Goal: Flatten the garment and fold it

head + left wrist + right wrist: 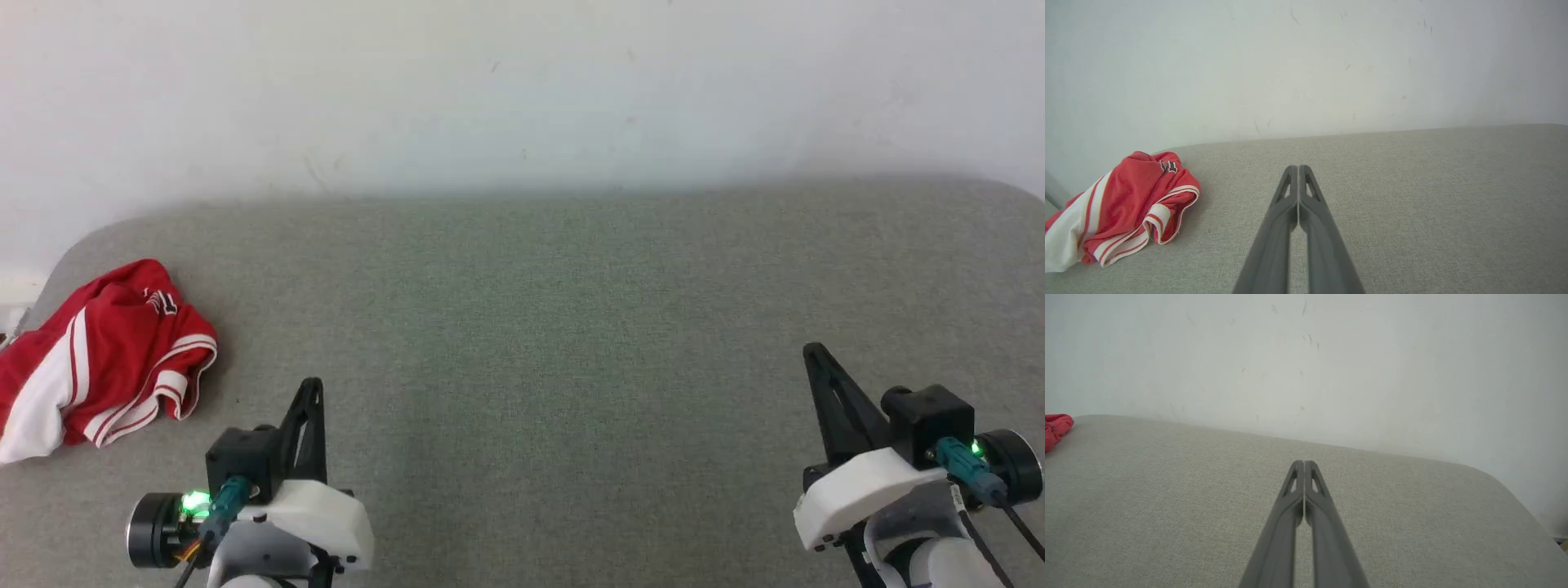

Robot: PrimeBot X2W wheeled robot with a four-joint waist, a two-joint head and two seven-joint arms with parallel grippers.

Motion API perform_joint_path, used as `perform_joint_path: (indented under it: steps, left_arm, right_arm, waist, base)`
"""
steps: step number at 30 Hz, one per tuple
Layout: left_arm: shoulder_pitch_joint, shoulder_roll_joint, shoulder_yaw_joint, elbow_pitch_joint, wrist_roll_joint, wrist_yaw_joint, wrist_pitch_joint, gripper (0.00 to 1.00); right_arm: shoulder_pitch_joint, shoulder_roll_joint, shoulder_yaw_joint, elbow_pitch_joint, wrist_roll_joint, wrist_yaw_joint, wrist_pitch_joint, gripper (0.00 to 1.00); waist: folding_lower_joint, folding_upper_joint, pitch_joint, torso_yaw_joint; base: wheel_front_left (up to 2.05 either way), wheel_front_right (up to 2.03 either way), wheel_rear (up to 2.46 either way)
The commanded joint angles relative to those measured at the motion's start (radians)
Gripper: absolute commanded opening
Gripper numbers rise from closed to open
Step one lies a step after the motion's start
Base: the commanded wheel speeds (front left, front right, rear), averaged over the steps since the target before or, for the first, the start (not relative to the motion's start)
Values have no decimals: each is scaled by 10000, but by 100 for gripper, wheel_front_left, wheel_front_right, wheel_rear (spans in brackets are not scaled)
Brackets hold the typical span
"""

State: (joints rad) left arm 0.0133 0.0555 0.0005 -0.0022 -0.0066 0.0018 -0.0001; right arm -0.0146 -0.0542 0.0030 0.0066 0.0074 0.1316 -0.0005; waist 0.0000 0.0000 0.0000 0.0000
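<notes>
A: Where was the garment [106, 359]?
B: It lay in a crumpled heap at the far left of the head view. It was on the gray table [571, 367], close to the table's rounded left corner. It was red, with a white part and red-and-white stripes along the edge.
A: Was there any writing on it?
B: A little. Near the top of the heap was a bit of black lettering [166, 303] with white around it. It was too small and too folded up to read.
A: What about the left jaws?
B: They were at the lower left of the head view, near the heap but not touching it. In the left wrist view the two dark fingers [1274, 228] were pressed together at the tips. They held nothing.
A: And the right jaws?
B: They were at the lower right of the head view, well apart from the garment. In the right wrist view the fingers [1327, 531] were closed tight too, with nothing between them.
A: What else was there?
B: A white wall [522, 90] stood behind the table, with a few faint marks on it. A green light [194, 501] glowed on the left wrist.
</notes>
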Motion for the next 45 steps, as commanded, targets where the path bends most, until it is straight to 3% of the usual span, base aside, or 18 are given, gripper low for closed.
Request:
perform_joint_path:
  steps: [1, 17, 18, 19, 21, 22, 45]
  left_arm:
    - [-133, -53, -5, 22, 66, -18, 1, 0]
    - [-133, -53, -5, 22, 66, -18, 1, 0]
    - [2, 2, 2, -2, -3, 2, -3, 100]
    - [2, 4, 1, -1, -3, 3, -5, 0]
    - [2, 6, 1, 0, -3, 4, -5, 0]
    - [-2, 5, -1, 4, -7, 15, -19, 100]
    - [-130, -5, -185, -32, -160, 408, -500, 100]
  right_arm:
    - [146, 40, -30, -66, -74, -9, 5, 0]
    - [146, 40, -30, -66, -74, -9, 5, 0]
    - [-2, -2, 1, 8, 6, 0, -6, 100]
    - [-2, -6, -1, 15, 8, 0, -5, 0]
    - [-3, -8, -2, 18, 8, 0, -7, 0]
    - [-4, -9, -17, 21, 21, 0, -19, 100]
    - [52, 0, -377, -269, 808, -2, -499, 100]
  waist:
    - [0, 0, 0, 0]
    - [0, 0, 0, 0]
    - [0, 0, 1, 0]
    - [0, 0, 1, 0]
    - [0, 0, 1, 0]
    - [0, 0, 4, 0]
    - [0, 0, 55, 114]
  base:
    - [0, 0, 0]
    - [0, 0, 0]
    - [0, 0, 0]
    - [0, 0, 0]
    - [0, 0, 0]
    - [0, 0, 0]
    - [0, 0, 0]
